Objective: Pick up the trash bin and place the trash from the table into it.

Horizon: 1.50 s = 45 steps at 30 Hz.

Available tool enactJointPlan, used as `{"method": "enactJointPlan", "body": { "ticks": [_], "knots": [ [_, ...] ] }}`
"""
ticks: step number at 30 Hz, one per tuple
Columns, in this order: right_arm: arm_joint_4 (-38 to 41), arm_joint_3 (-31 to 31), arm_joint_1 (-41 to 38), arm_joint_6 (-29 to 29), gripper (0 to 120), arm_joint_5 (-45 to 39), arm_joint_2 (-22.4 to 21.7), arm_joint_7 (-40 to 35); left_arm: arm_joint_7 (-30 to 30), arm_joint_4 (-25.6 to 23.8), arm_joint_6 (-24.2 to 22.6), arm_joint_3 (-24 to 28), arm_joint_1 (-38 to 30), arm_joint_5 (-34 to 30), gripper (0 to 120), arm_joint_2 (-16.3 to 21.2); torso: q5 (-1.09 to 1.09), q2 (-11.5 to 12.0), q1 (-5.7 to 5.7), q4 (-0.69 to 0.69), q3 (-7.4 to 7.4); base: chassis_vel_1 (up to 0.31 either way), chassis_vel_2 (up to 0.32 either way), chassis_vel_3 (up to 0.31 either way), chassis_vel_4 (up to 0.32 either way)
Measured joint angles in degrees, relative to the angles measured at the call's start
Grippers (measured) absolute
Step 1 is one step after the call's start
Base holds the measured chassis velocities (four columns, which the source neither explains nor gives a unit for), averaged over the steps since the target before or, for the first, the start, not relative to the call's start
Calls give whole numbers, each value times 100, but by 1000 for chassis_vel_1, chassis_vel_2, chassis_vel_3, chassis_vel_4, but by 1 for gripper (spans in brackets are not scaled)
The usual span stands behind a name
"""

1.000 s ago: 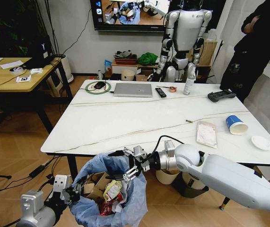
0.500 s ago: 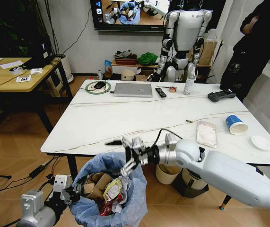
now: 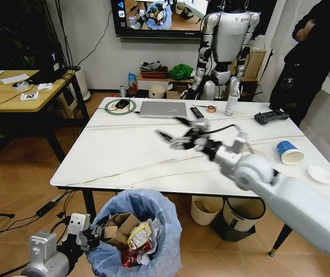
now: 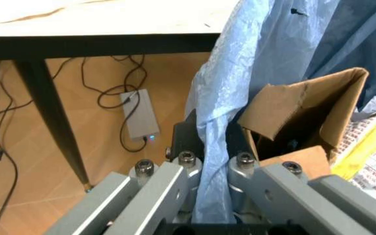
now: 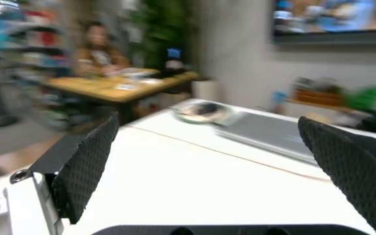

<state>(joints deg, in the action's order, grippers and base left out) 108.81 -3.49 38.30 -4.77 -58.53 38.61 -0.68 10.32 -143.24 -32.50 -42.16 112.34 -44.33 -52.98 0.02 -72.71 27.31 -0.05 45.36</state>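
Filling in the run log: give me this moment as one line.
left end effector: shut on trash bin bag rim | right end effector: open, empty, above table | paper cup: on table

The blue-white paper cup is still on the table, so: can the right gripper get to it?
Probably yes: the right gripper hovers open above the table, and nothing stands between it and the paper cup.

**Layout: bin below the near edge, litter right**

The trash bin (image 3: 134, 234) hangs above the floor before the surface (image 3: 130, 153), near its left front leg. The left pincer (image 3: 91, 236) is at the bin's left rim. The right pincer (image 3: 179, 135) hovers over mid-surface. Behind it lies a laptop (image 3: 163, 109). A paper cup (image 3: 289, 152) and packet (image 3: 254, 163) lie right.
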Motion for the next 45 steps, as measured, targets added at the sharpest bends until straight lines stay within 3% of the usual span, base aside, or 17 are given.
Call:
{"method": "enactJointPlan", "body": {
  "ticks": [7, 13, 22, 29, 34, 45],
  "knots": [
    [-108, 682, 449, -69, 100, -35, -210, -515, -53, 0, 7, -56, 183, 53, 0, -16, -1, 0, 0, 8, 0, 0, 0, 0, 0],
    [-136, 1569, 1230, -299, 100, -93, -289, -522, -69, 0, 16, -63, 271, 98, 0, 95, 0, 0, -1, 3, 0, 0, 0, 0, 0],
    [-141, 2679, 2000, -972, 100, 94, 149, -822, -87, 0, 32, -73, 343, 101, 0, 208, -2, 0, -1, 5, 0, 0, 0, 0, 0],
    [-261, 2934, 2287, -1060, 100, 266, 263, -497, -82, 0, 28, -69, 494, 106, 0, 417, 0, 0, -1, 5, 0, 0, 0, 0, 0],
    [-438, 2951, 2279, -1030, 100, 307, 221, -266, -77, 0, 29, -52, 446, 148, 0, 297, -2, 0, -1, 4, 0, 0, 0, 0, 0],
    [-1033, 2391, 1668, -1144, 100, 285, 74, -136, -65, 0, 29, -73, 495, 176, 0, 154, -3, 0, -1, 5, 0, 0, 0, 0, 0]
  ]
}}
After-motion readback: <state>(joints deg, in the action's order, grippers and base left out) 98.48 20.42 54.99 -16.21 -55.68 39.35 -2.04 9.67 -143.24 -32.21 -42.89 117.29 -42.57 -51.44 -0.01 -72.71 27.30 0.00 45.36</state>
